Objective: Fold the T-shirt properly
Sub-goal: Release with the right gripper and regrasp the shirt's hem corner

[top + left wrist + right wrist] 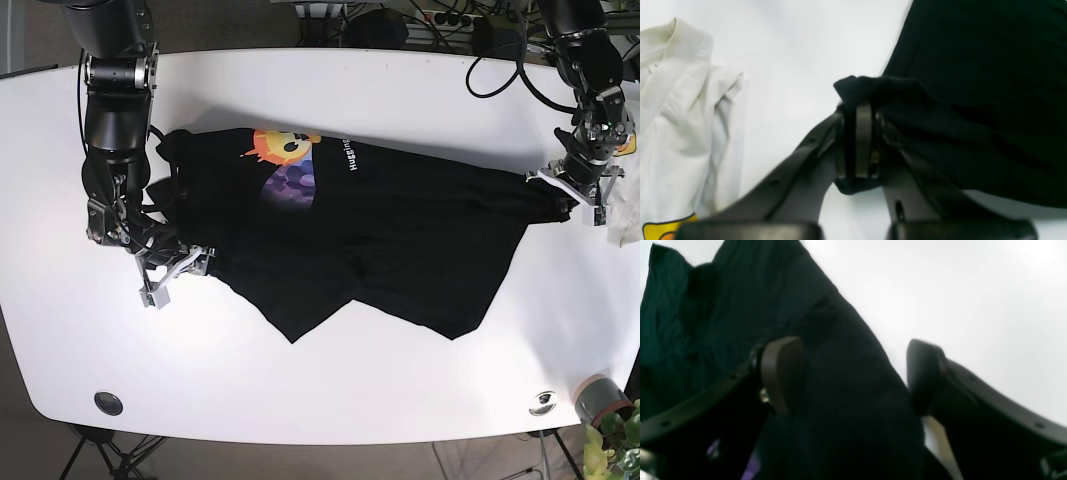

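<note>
While right pincer (853,376) gapes, left pincer (858,140) grips T-shirt (400,235) (hem).

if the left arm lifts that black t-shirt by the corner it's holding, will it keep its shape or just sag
Probably sag: the black T-shirt lies limp and wrinkled on the white table, and it bunches where the left tool pinches it. It likely drags rather than slides cleanly, since most of it rests spread out. It seems light, being thin cloth.

Black cotton T-shirt (400,240) carried an orange-yellow and purple chest graphic with white lettering. Glossy table top (330,390) was plain white. Crumpled cream-white garment (683,126) showed a yellow, black-outlined patch. Gripper fingers (863,140) were dark grey.
</note>
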